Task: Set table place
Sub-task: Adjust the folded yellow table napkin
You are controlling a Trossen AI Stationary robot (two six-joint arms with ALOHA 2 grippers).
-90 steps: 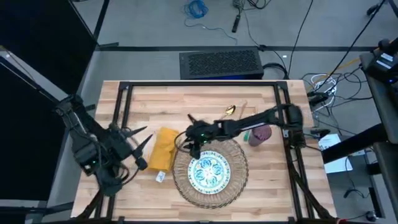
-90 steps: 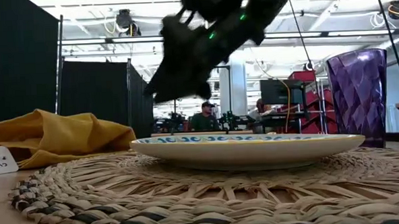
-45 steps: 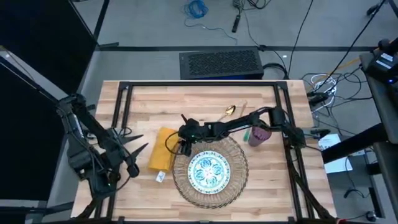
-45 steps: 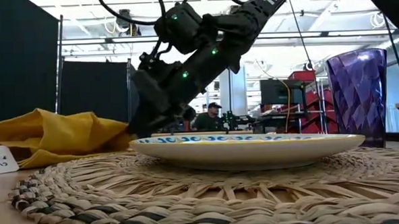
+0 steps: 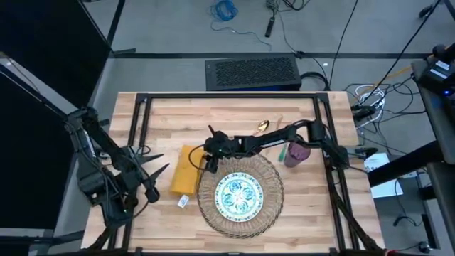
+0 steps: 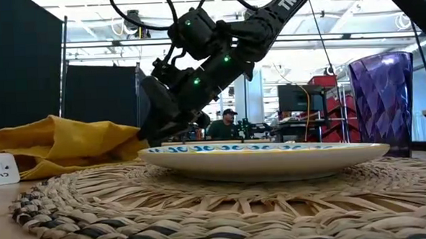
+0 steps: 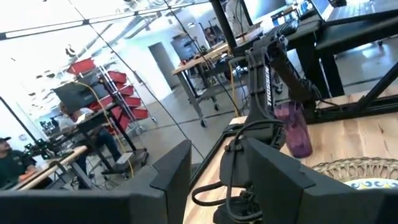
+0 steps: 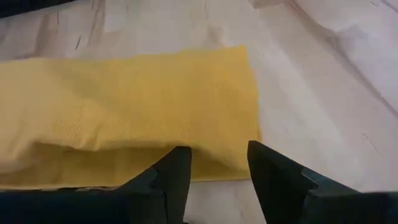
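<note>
At centre of the high view: right pincer (image 5: 196, 163) lowered over the near edge of the mustard-yellow napkin (image 5: 186, 170), just left of the woven mat (image 5: 274, 186).
Table place: plate (image 5: 239, 195) sits centred on the mat; purple cup (image 5: 296, 153) stands just off the mat's upper right; gold spoon (image 5: 262, 126) lies above it on the table (image 5: 163, 114). Napkin lies left of the mat, partly bunched.
Step in hand: judged to be the taking of the napkin, for straightening or shifting into its place beside the mat.
Right pincer state: narrowly parted, fingers (image 8: 171, 177) straddling the napkin's folded edge in the wrist view; nothing gripped yet, contact with the cloth probable but not certain.
Next move calls for: closing on the cloth edge only, low enough to catch the fold without scraping the wood.
Left pincer (image 5: 160, 168): at lower left of the high view, raised near the table's left edge, waiting with fingers spread, empty.
</note>
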